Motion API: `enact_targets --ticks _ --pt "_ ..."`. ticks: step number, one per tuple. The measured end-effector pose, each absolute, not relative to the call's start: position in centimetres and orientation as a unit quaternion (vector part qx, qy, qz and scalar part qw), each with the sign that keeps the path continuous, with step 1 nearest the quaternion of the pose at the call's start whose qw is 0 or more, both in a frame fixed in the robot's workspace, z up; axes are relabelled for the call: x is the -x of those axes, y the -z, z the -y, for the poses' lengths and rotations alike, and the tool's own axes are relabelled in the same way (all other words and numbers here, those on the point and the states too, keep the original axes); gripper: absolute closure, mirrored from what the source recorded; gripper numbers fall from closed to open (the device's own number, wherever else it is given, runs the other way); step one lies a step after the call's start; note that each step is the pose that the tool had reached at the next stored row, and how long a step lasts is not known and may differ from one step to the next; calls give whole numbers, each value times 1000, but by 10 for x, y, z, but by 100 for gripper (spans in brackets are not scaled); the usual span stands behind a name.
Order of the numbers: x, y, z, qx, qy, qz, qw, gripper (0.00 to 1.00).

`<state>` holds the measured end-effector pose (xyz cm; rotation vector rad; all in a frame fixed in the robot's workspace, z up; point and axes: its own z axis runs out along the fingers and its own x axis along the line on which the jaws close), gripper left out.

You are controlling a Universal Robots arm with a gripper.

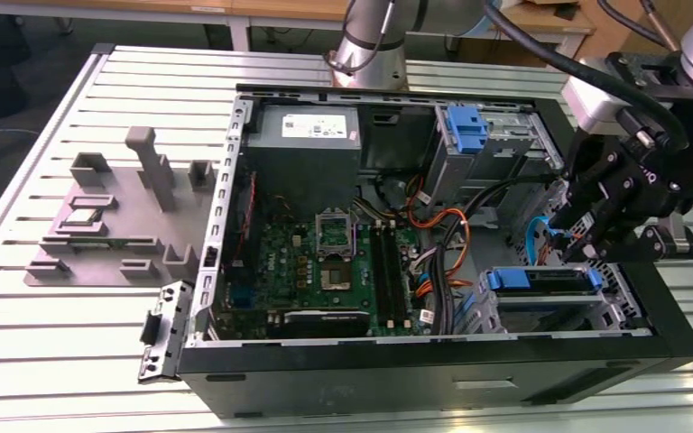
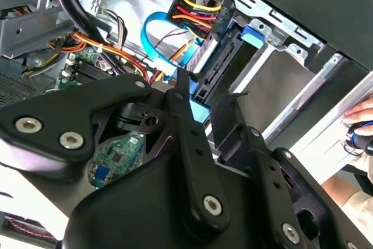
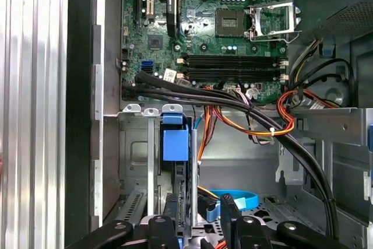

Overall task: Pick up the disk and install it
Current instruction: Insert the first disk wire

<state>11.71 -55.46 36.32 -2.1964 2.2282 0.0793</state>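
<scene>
The disk sits on edge in the lower drive cage of the open computer case, its blue carrier bracket facing up. In the first wrist view the carrier's blue tab stands in the cage slot. In the second wrist view the disk's dark connector end lies along the cage wall. My gripper hangs just above the disk. Its black fingers stand apart on either side of the disk's near end, with a gap showing on one side. The gripper looks open.
A grey power supply and a bare blue bracket are at the back of the case. The motherboard covers part of its floor. Orange and black cables and a blue cable run close to the cage. A grey fixture stands at the exterior view's left. A person's hand is outside the case.
</scene>
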Motion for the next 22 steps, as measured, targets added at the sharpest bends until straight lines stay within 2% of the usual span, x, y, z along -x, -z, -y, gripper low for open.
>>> enact_targets --ticks 22 --pt "-119 -358 554 702 -25 -712 6 58"
